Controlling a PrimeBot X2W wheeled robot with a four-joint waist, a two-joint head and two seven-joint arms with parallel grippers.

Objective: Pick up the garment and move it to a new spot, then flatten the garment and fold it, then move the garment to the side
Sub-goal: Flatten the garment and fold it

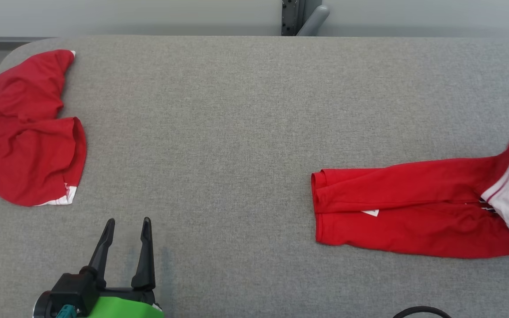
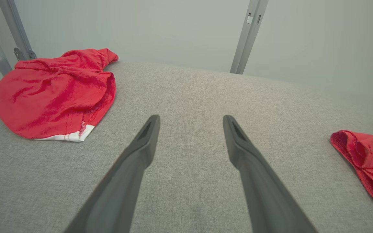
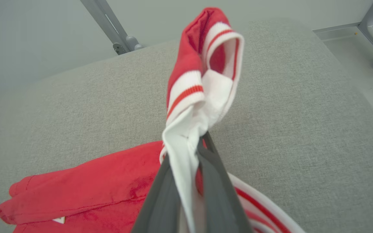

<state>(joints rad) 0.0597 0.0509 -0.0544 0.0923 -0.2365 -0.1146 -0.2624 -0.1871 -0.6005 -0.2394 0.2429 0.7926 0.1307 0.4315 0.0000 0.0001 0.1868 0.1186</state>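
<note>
**Band pinched, the rest of the fold ahead**

My right gripper (image 3: 202, 142) is clamped tight on the white, red-striped ribbed band (image 3: 202, 81) of the long red cloth garment (image 1: 413, 207), which lies stretched along the right end of the grey fabric-topped table (image 1: 245, 123). I judge the folding under way: finishing the fold and setting aside remain. My left gripper (image 1: 128, 221) hangs spread wide and empty over the table's near left, and a crumpled red cloth heap (image 1: 24, 132) sits at its far left corner.
</note>
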